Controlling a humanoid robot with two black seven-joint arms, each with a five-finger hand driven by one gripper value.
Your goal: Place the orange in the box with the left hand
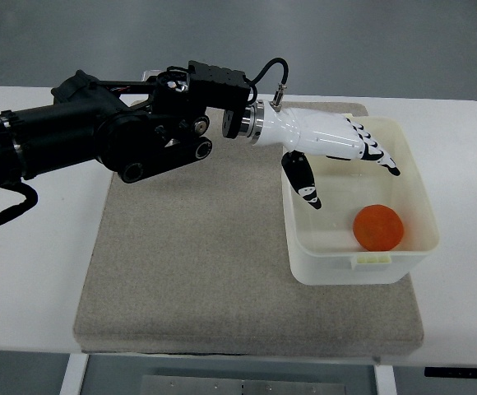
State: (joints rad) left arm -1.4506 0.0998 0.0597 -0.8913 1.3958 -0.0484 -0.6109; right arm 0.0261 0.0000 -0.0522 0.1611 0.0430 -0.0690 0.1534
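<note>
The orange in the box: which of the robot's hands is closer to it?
The left. The left hand hangs over the far part of the white box, fingers spread, apart from the orange lying inside near the front wall. The right hand is not in the picture.

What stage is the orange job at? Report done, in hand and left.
Done: the orange lies inside the white box, on its floor near the front wall. In hand: nothing; the left hand hovers over the box's rear part with fingers spread, clear of the fruit. Left: apparently only drawing the arm back over the grey mat. The right arm is out of view.
</note>
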